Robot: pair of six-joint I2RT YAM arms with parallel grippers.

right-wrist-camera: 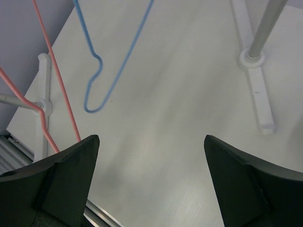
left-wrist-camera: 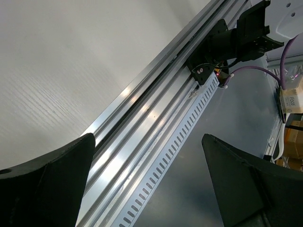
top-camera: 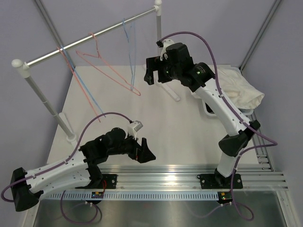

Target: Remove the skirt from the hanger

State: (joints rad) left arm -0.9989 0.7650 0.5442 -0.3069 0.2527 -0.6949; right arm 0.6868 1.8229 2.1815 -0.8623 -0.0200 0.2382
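The pink hanger hangs bare from the rail; no garment is on it. The skirt lies crumpled at the table's right edge. My right gripper hovers open above the table, just right of the hanger's lower corner. In the right wrist view its fingers are spread wide with only white tabletop between them, and a pink wire runs down at the left. My left gripper is low by the front edge, open. In the left wrist view it holds nothing and faces the aluminium rails.
Light-blue hangers hang on the rail beside the pink one; one shows in the right wrist view. The white skirt lies crumpled at the table's right edge. The rack's posts and foot stand on the table.
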